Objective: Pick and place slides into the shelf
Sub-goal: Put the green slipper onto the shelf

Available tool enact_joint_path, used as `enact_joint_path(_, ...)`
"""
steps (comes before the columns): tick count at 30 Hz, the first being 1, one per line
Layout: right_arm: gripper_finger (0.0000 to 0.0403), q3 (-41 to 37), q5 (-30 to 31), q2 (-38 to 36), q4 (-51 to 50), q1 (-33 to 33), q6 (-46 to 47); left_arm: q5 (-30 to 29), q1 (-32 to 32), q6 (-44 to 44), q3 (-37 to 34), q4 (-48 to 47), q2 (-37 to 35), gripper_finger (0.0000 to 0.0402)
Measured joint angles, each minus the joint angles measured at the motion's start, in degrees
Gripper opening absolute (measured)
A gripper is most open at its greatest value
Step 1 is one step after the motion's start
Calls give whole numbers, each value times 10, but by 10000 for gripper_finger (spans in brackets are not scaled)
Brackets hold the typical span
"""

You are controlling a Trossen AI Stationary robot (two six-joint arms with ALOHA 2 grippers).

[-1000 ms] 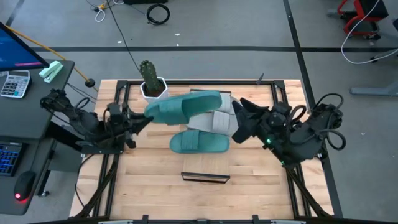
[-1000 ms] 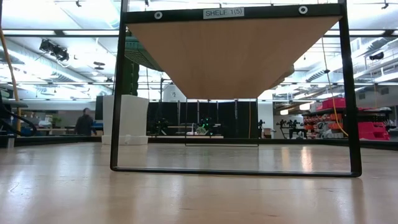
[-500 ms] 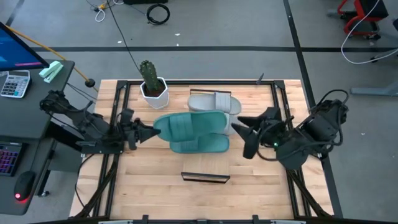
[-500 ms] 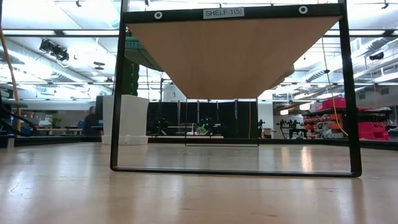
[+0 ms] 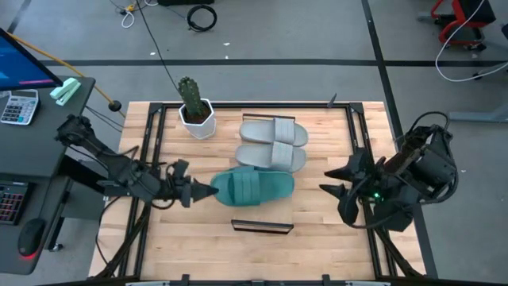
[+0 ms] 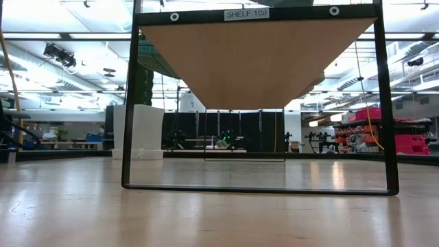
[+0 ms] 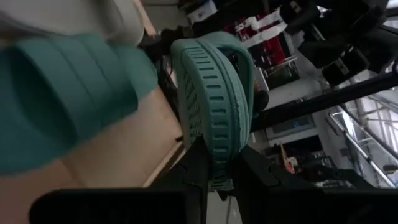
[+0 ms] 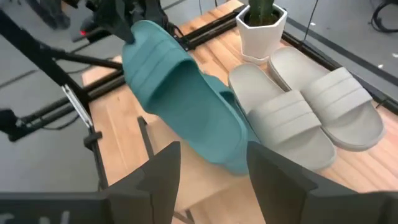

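Observation:
My left gripper [image 5: 196, 192] is shut on a teal slide [image 5: 242, 187], which it holds over the second teal slide [image 8: 240, 159] lying on the shelf board [image 5: 262, 213]. Two light grey slides [image 5: 274, 131] [image 5: 275, 157] lie side by side, soles down, farther along the board. The left wrist view shows the held slide [image 7: 211, 93] and, blurred beside it, the lying one [image 7: 62, 93]. My right gripper [image 5: 340, 197] [image 8: 211, 186] is open near the table's right edge, apart from every slide. The low view shows the shelf's dark frame [image 6: 384, 103] and the underside of its board. My left gripper pinches the teal slide by the rim of one end [image 7: 216, 163] between its two fingers, coming level from the table's left, along the slide's length. The held end [image 8: 134, 31] is raised and the slide slopes down toward the other teal slide; whether they touch I cannot tell.
A white pot with a cactus [image 5: 194, 111] stands at the table's far left, beside the grey slides. Dark frame rails [image 5: 155, 151] [image 5: 361, 151] run along both sides of the tabletop. A desk with a calculator [image 5: 20, 103] stands left of the table.
My left gripper has carried the teal slide from above the grey slides toward the near edge and down, until it hangs over the other teal slide. My right gripper has drawn back from the grey slides toward the table's right and near edges.

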Motion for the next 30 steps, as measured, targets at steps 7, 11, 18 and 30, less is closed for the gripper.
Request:
enact_joint_path(7,191,0,0,15,1,8,0,0,-22,-70,0,21,13,54)
enact_joint_path(11,191,0,0,24,1,8,0,2,-33,-122,0,26,13,54)
enact_joint_path(18,191,0,-25,38,1,8,-4,30,-45,-207,0,20,13,54)
enact_joint_path(30,191,-40,-48,41,2,8,11,50,-45,-315,0,-6,40,54)
